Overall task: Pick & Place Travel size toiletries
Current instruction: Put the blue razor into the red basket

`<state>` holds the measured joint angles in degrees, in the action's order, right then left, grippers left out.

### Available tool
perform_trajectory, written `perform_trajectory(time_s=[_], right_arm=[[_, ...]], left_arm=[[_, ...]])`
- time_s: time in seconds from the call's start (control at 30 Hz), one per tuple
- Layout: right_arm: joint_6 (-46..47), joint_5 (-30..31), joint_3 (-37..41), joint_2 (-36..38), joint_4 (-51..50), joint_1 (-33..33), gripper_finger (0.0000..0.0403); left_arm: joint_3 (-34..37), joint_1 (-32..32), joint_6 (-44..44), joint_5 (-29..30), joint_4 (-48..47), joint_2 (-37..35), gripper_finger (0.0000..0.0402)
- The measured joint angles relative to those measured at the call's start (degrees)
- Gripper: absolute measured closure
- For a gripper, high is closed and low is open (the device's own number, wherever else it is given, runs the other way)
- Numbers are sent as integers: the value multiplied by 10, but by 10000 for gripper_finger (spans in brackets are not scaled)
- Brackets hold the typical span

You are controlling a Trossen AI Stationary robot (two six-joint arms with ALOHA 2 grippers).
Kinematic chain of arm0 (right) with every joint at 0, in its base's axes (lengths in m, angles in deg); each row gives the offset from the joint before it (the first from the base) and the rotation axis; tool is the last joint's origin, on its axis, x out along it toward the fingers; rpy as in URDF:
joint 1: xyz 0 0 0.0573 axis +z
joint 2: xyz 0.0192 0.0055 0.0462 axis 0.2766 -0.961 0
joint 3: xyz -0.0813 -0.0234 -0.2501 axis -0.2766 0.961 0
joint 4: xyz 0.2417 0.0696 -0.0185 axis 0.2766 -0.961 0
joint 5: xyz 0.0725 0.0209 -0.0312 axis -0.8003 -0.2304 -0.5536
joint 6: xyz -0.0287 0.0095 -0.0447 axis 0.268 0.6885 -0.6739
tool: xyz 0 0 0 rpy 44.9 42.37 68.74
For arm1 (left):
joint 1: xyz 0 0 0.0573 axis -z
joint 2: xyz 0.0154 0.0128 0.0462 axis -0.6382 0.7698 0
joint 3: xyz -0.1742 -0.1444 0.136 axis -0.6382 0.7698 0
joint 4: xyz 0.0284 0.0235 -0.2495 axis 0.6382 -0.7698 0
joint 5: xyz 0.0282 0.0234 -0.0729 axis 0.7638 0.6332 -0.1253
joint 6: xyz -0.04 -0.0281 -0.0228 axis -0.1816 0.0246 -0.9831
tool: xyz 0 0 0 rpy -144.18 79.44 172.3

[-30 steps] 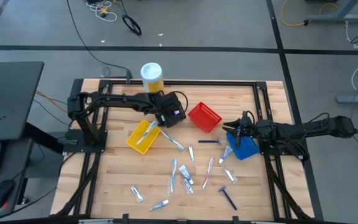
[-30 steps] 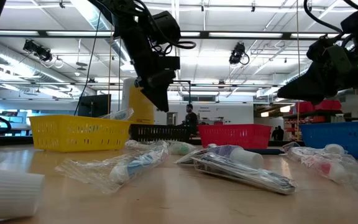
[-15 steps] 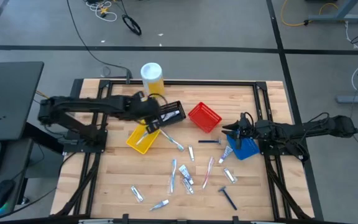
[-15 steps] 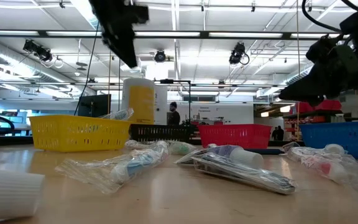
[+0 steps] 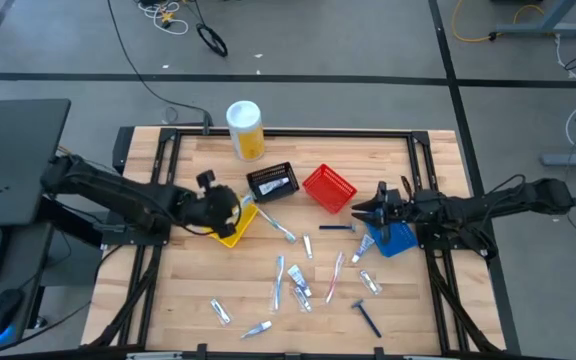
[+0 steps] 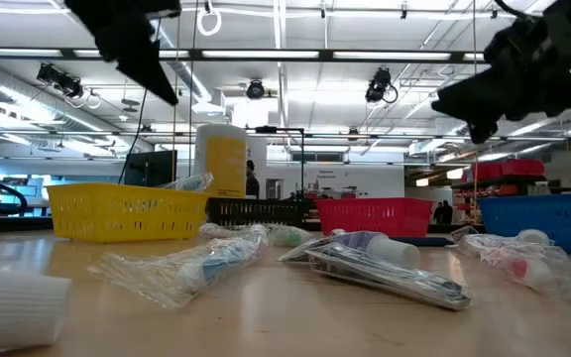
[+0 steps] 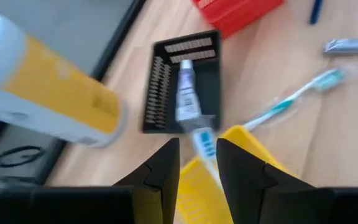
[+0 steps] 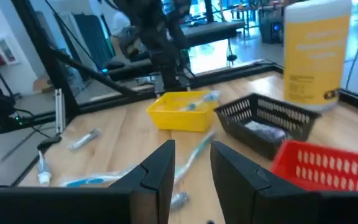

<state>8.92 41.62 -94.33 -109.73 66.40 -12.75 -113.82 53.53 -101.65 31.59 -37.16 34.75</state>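
The desk [image 5: 208, 280] carries scattered toiletries [image 5: 293, 285] at its near middle. One tube [image 7: 186, 98] lies in the black basket [image 5: 272, 182]. Left fingers [image 7: 196, 163], slightly parted and empty, hover over the yellow basket [image 5: 231, 228]. Right fingers [image 8: 188, 167], slightly parted and empty, hover beside the blue basket [image 5: 395, 237].

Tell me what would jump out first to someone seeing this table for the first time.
Probably the bright mesh baskets in a row across the table's middle: yellow basket, black basket, red basket and blue basket, with the big white-and-yellow canister standing behind them. In front lies a scatter of travel size toiletries. The left gripper hangs over the yellow basket, the right gripper beside the blue one.
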Motion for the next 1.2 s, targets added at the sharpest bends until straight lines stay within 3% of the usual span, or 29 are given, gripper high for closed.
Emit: perform_trajectory(time_s=[0.3,0.57,0.73,0.9,1.2], right_arm=[[0,1,-145,-172,-121,18,290],[-15,-61,-262,-365,-218,33,290],[-59,-55,-338,-451,-336,34,290],[-73,-48,-382,-500,-394,19,290],[-73,-47,-386,-532,-420,-9,290]], left_arm=[[115,10,28,0,268,-11,288],[115,11,72,1,299,-11,287],[115,11,72,1,295,-11,287],[115,11,76,1,294,-11,287],[115,11,77,1,293,-11,287]])
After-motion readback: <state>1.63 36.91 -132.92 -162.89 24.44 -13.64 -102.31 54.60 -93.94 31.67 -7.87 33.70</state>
